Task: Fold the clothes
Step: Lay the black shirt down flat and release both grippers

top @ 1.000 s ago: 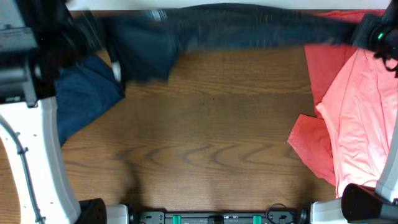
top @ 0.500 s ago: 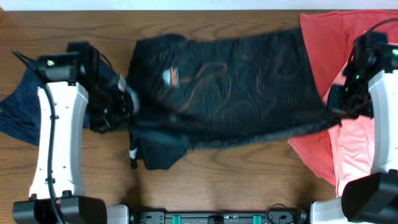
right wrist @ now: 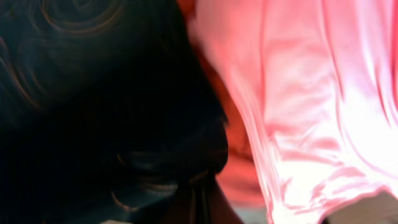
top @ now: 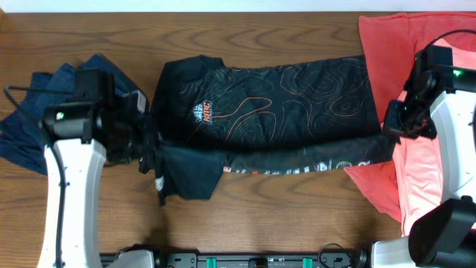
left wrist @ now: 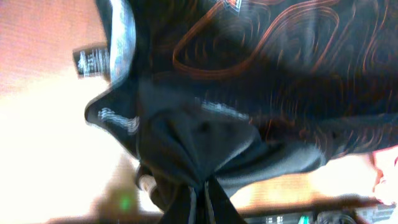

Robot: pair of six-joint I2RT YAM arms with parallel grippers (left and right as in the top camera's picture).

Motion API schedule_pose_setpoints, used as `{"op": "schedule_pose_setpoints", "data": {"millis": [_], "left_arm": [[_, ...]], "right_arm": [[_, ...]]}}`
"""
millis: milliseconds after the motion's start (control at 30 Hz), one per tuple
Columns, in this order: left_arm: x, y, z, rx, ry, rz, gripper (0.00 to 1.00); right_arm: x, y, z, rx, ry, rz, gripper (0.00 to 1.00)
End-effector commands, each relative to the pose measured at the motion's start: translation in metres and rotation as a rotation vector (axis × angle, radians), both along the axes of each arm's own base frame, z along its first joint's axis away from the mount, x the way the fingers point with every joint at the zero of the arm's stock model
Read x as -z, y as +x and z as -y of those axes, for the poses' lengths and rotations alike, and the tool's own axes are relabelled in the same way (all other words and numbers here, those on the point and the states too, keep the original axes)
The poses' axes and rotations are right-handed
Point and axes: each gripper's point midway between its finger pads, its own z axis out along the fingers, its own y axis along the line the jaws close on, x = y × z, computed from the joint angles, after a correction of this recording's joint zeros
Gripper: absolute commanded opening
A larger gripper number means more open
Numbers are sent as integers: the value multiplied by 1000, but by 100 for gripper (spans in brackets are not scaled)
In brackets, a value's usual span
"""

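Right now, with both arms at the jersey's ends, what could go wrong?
The black jersey has its near edge doubled over unevenly, and its sleeve lies bunched by the left pincer; folding on may set creases. The right pincer grips the jersey beside the coral-pink shirt and might snag or drag it.

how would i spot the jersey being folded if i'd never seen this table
On the wooden table, look in the middle, between the navy heap on the left and the pink shirts on the right. The jersey is the only black cloth, patterned with thin orange contour lines.
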Motion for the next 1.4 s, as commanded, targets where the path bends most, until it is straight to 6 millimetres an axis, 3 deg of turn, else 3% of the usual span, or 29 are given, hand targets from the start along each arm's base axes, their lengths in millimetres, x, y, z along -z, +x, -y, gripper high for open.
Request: {"op": "schedule_pose_setpoints", "data": {"millis": [0,300,433,467,500,600,667,733,867,967,1100,1367], "left_arm": [[23,20,-7,-38,15,-39,6],[94,86,-13,-67,15,-67,6],[115,102,-14,-67,15,-58,6],[117,106,-14,-67,15,-54,6],[118,107,-15,-67,16,-48,11],[116,110,-16,-69,17,-31,50],[113,108,-20,-81,17,-34,67],[111,99,-25,-96,14,-64,72],[112,59,-25,-108,4,-224,72],[117,40,-24,-102,15,-301,73],[135,28,-22,-99,22,-333,72],[185,14,-22,-100,33,-303,73]], "right_arm": [[5,10,-5,11,39,67,1],[37,58,-21,-45,101,269,1],[44,80,-33,-86,121,370,1],[45,84,-36,-96,123,390,6],[46,88,-40,-108,127,412,9],[47,95,-48,-143,124,449,24],[47,94,-46,-170,104,444,43],[51,88,-35,-145,57,409,50],[63,60,-4,-61,-69,281,50],[70,40,12,1,-119,203,49],[86,19,10,11,-85,130,43],[107,-3,5,8,-66,63,42]]}}
